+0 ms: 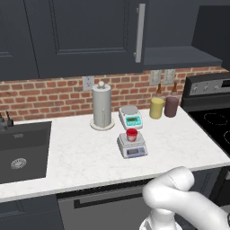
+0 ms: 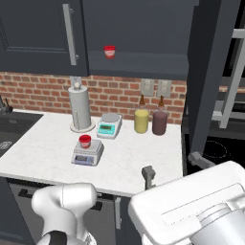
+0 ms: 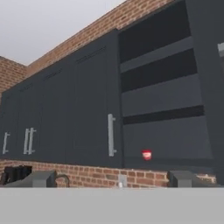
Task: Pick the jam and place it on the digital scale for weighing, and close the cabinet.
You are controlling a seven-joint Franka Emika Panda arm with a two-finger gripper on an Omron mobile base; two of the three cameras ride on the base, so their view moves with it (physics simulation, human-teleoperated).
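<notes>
the gripper (image 3: 112,178) stands wide open, holding nothing. further off, the jam (image 1: 131,134) sits on the digital scale (image 1: 132,146) on the counter (image 1: 81,152). beyond, the cabinet (image 2: 143,38) is open, a twin jar (image 2: 109,51) on its shelf.

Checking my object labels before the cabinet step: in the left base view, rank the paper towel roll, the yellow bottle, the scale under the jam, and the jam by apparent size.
1. Paper towel roll, tallest.
2. Scale under the jam; nearer the camera, so its lead over the bottle is unsure.
3. Yellow bottle.
4. Jam, clearly smallest.
</notes>
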